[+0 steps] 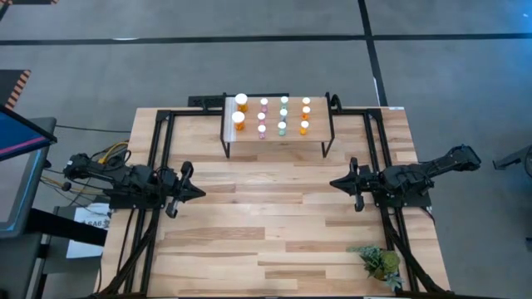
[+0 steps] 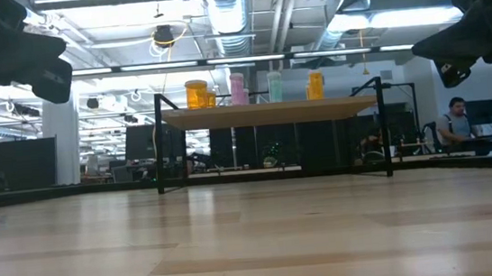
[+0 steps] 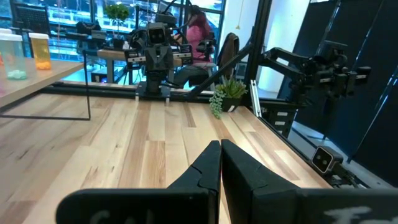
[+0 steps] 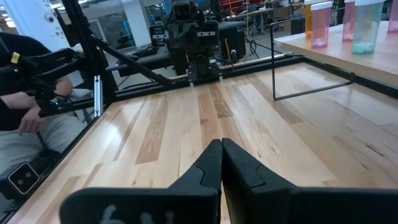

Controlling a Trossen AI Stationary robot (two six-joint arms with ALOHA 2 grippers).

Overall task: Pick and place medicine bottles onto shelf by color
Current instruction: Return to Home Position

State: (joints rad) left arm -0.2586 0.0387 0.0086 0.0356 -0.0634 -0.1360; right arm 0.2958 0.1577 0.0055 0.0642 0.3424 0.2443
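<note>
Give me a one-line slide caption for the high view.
Medicine bottles stand in color columns on the shelf; left gripper and right gripper, both shut, face each other over the table.

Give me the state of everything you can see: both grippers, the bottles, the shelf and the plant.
left gripper: shut, empty, raised on the left.
right gripper: shut, empty, raised on the right.
shelf: standing, loaded with four columns.
wide orange bottles: capped, upright, one column.
pink bottles: capped, upright, one column.
teal bottles: capped, upright, one column.
small orange bottles: capped, upright, one column.
plant: upright on the table.
</note>
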